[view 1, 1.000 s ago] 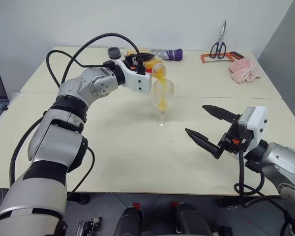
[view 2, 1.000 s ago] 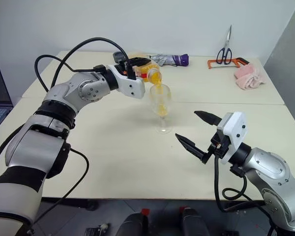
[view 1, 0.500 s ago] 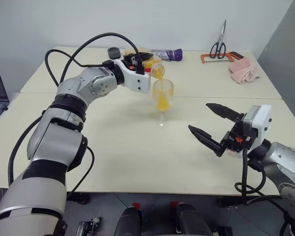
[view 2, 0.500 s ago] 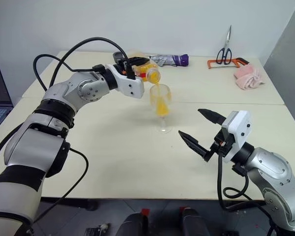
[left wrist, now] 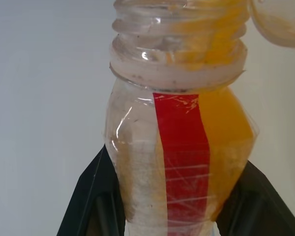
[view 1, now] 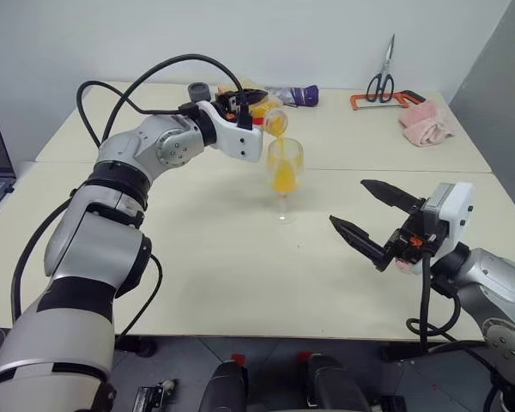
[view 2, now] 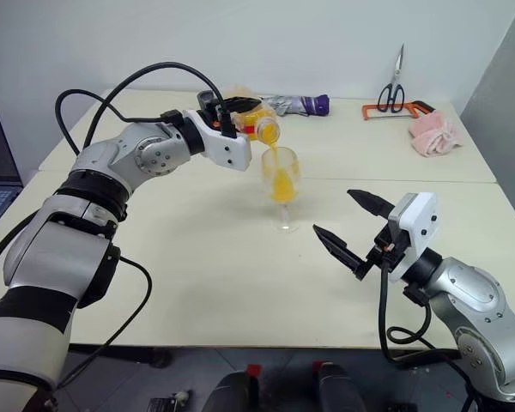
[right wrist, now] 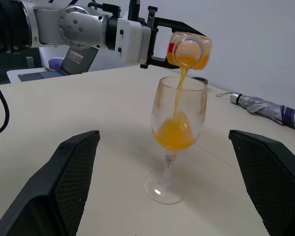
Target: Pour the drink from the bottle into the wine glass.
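From the head views we are mid-pour: the left gripper [view 1: 256,110], jaws clamped on the bottle [view 1: 269,116], tips it over the glass [view 1: 284,167] on the desk [view 1: 197,257] — a stream of drink [view 2: 281,182] falls in.

The left wrist view shows drink left in the bottle, perhaps a third.

In the right wrist view the bowl is under half full; the right gripper [view 1: 376,219] waits, jaws apart. Against the earlier frames the level has risen and the bottle tips further.
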### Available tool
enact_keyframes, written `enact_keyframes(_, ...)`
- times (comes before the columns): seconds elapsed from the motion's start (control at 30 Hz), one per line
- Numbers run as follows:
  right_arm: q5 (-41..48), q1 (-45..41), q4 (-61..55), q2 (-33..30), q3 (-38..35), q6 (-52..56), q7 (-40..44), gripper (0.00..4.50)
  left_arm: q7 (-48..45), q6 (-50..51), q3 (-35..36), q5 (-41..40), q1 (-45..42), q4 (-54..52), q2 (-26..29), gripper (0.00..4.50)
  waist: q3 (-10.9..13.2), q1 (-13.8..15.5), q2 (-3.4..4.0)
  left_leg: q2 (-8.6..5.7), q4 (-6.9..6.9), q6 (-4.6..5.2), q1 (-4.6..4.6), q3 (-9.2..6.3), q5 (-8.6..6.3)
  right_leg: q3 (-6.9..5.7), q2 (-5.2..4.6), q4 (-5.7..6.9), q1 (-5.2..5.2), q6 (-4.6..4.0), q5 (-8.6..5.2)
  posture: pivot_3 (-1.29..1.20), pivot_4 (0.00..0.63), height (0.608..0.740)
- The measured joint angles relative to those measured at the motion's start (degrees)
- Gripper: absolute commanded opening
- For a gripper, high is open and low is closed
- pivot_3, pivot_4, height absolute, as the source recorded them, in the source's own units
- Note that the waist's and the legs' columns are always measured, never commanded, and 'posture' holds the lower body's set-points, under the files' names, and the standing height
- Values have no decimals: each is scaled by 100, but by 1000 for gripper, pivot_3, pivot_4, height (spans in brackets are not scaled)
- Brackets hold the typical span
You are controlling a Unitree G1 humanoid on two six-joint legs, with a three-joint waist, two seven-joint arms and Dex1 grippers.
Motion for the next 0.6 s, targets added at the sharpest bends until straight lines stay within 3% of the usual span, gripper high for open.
enact_keyframes(0.6, -82, -55, 17, 72, 148, -9, -45, 4500, 63, 1, -34, 42, -51, 5, 0, 1797, 0, 0, 0, 0, 2, 0, 1, 0, 0, 0, 0, 2, 0, 0, 0, 0, 150, 740)
